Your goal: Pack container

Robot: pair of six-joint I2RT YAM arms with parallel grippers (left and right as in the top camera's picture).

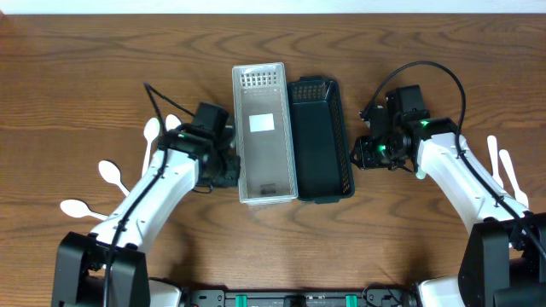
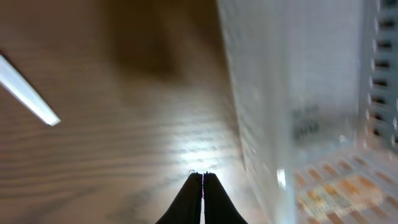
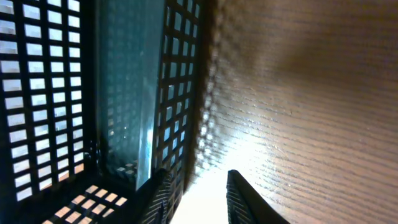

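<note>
A clear plastic container lies lengthwise at the table's middle, with a black mesh basket touching its right side. My left gripper is shut and empty, low over the wood just left of the clear container's wall; its fingertips are pressed together. My right gripper is open and empty at the basket's right wall. Its fingertips are over bare wood, with one finger against the mesh. White plastic spoons lie at the left, and one handle shows in the left wrist view.
More white spoons lie at the left and front left. White utensils lie at the far right beside the right arm. Both arms reach in from the front edge.
</note>
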